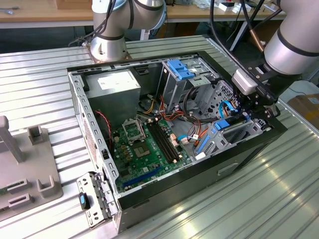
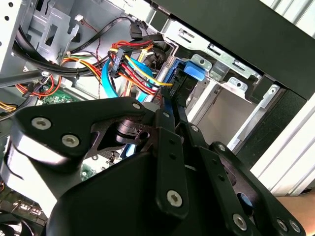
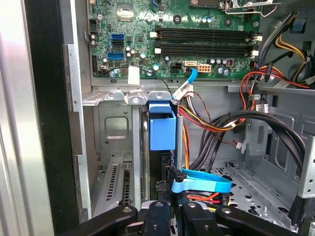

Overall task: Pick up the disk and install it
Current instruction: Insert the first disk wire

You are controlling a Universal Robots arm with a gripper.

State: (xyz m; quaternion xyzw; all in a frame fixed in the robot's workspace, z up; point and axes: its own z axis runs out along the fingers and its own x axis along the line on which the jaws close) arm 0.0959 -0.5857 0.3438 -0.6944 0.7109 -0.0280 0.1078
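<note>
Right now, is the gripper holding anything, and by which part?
Apparently the disk: the gripper pinches it edge-on across its flat faces, at the end nearest the wrist, inside the computer case. The exact contact is hidden.

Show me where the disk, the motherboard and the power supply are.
disk (image 3: 161,129): first wrist view, on its blue carrier end.
motherboard (image 1: 144,152): exterior view, on the green board surface.
power supply (image 1: 115,85): exterior view, on its grey upper face.
</note>
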